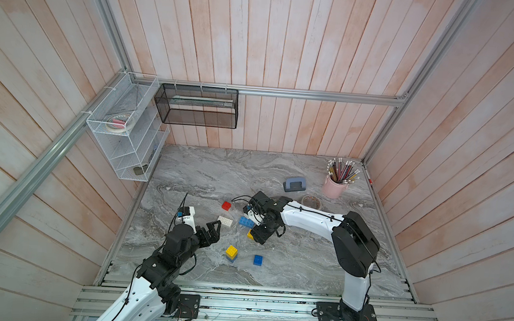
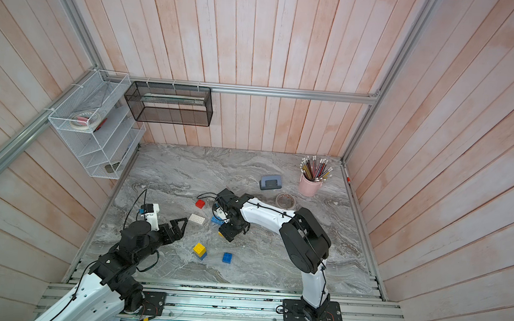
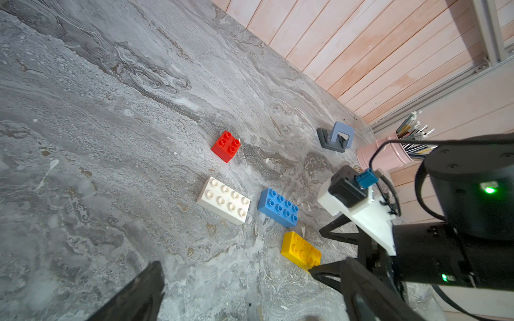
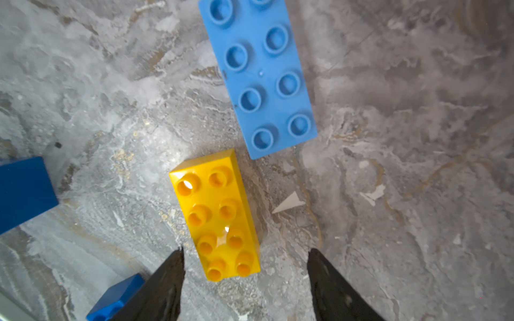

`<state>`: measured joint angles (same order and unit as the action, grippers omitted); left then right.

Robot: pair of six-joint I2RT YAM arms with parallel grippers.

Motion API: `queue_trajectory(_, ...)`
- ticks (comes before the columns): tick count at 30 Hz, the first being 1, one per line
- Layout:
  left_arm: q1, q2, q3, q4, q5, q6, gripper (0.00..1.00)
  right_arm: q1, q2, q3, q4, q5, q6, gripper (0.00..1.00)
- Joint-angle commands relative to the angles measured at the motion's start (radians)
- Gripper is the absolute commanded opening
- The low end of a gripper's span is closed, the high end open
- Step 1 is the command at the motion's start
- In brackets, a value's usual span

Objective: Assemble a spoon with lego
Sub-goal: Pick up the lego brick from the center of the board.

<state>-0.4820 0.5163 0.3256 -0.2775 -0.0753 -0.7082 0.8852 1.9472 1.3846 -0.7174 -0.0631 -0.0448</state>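
Right gripper (image 4: 245,251) fingertips flank near end of yellow long brick (image 4: 217,219), gap showing on both sides. Blue long brick (image 4: 258,75) lies just beyond, with narrow strip of table (image 4: 111,111) between. White brick (image 3: 224,200) sits just beside blue one, red brick (image 3: 225,146) apart behind. Left gripper (image 3: 236,269) spread wide, bare marble ahead up to white brick. Hole punch (image 1: 294,184), tape roll (image 1: 311,201) and pencil cup (image 1: 335,186) crowd far right. Far left of table lies bare.
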Motion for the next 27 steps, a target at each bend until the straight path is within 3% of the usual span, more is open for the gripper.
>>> queue_trajectory(1,-0.030,-0.011,0.018,-0.035,-0.053,-0.018,1.00,-0.003,0.012,0.013,0.033,-0.026,-0.044,0.70)
queue_trajectory(15,-0.076,-0.077,0.035,-0.118,-0.069,-0.023,1.00,0.023,0.049,-0.009,0.078,0.021,-0.041,0.53)
queue_trajectory(23,-0.084,-0.107,0.055,-0.187,-0.052,-0.039,1.00,0.066,0.048,0.023,0.054,0.091,-0.031,0.22)
queue_trajectory(27,-0.089,-0.123,0.064,-0.205,-0.062,-0.051,1.00,0.088,-0.026,0.053,0.012,0.129,0.003,0.13)
